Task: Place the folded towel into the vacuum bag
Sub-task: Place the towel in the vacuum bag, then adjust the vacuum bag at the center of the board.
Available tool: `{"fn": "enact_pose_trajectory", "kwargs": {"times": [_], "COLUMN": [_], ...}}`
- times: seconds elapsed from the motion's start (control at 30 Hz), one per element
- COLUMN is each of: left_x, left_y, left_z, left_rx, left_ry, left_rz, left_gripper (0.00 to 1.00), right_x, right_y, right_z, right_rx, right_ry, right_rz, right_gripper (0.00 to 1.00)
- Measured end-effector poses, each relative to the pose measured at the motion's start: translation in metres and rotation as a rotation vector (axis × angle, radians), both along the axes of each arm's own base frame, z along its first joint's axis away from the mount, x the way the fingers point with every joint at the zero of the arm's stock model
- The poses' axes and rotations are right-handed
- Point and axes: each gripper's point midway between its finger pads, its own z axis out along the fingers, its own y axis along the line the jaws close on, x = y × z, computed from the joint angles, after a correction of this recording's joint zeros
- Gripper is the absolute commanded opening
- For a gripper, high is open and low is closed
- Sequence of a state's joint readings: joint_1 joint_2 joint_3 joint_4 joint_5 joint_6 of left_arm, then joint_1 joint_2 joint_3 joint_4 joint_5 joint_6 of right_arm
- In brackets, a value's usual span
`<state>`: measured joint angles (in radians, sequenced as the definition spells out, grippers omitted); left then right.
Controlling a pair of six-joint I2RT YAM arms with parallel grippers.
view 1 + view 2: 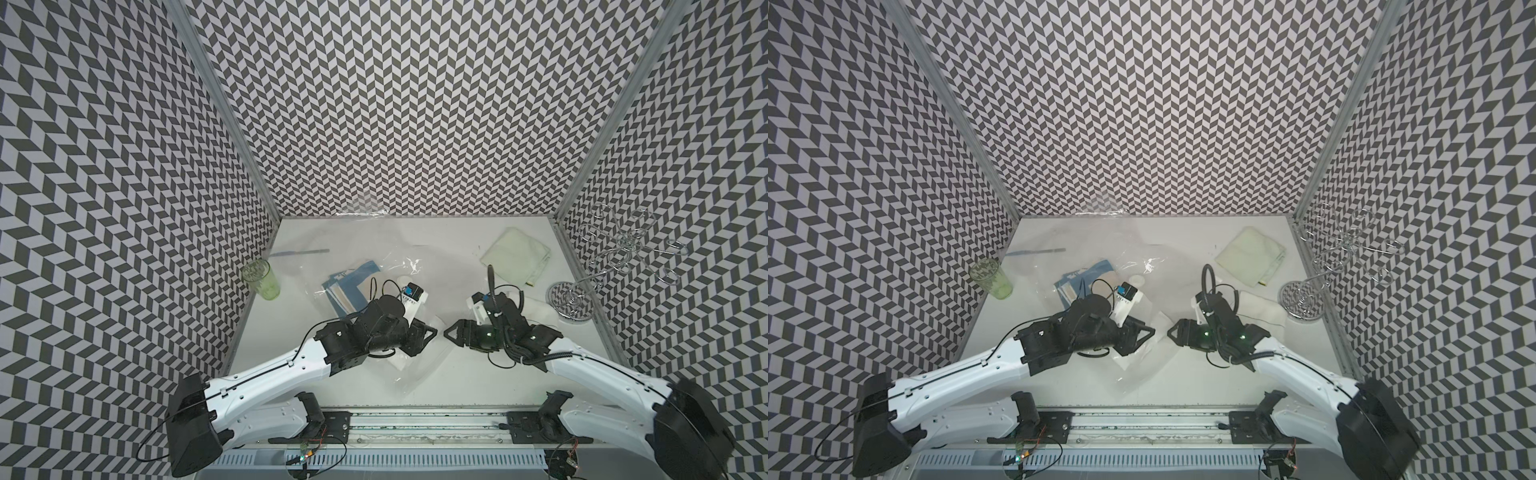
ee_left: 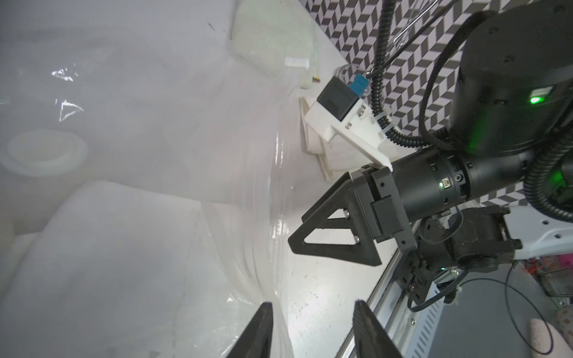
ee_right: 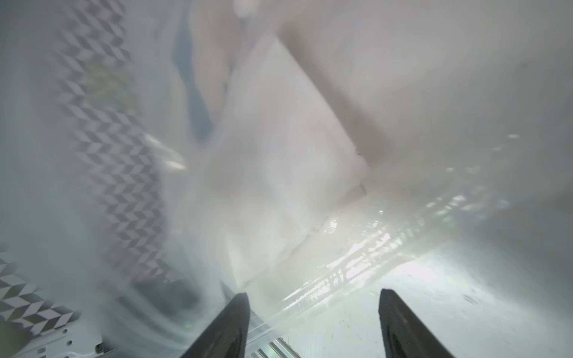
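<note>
The vacuum bag [image 1: 415, 257] is clear crinkly plastic spread over the middle of the table, with a round white valve cap [image 2: 46, 152]. A white folded towel [image 2: 117, 248] [image 3: 279, 155] shows through the plastic, just behind the bag's ridged edge [image 2: 266, 217]. Above the front of the bag, my left gripper [image 2: 312, 305] and right gripper [image 3: 313, 293] point at each other, tips close together in both top views. Both are open and hold nothing. The bag's edge lies against one left finger [image 2: 263, 325].
A pale green folded cloth [image 1: 515, 251] lies at the back right, a white cloth [image 1: 540, 309] beside the right arm. A chrome wire stand [image 1: 573, 299] is at the right wall, a green cup [image 1: 262, 279] at the left wall. Blue and beige cloths [image 1: 349, 286] lie by the left wrist.
</note>
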<state>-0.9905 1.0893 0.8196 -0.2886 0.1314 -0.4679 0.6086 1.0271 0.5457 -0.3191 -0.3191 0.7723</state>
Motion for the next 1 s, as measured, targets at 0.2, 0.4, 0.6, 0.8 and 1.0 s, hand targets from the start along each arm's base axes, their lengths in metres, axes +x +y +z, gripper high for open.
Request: {"fn": "enact_pose_trajectory", "kwargs": {"times": [0.2,0.4,0.6,0.8,1.0], "left_x": [0.001,0.006,0.018,0.040,0.060], "left_y": [-0.017,-0.022,0.000,0.035,0.064], "left_z": [-0.002,-0.023,-0.086,-0.069,-0.058], "left_rx": [-0.052,-0.081,0.051,-0.008,-0.047], "left_ry": [0.043,0.083,0.171,0.147,0.134], "left_rz": [-0.034,-0.009,0.114,0.269,0.371], "left_gripper": [0.44,0.39,0.38,0.39,0.39], "right_x": [0.012,0.033,0.097,0.120,0.103], "right_y": [-0.032,-0.041,-0.010,0.049,0.083], "right_z": [0.008,0.023,0.060,0.007,-0.071], "right_rx": [-0.086,-0.165,-0.152,-0.179,-0.250], "right_ry": [0.005,-0.037,-0.144,-0.079,0.053], "right_rz": [-0.052,-0.085,-0.060,0.060,0.136], "right_gripper": [0.59,0.53,0.13,0.13,0.13]}}
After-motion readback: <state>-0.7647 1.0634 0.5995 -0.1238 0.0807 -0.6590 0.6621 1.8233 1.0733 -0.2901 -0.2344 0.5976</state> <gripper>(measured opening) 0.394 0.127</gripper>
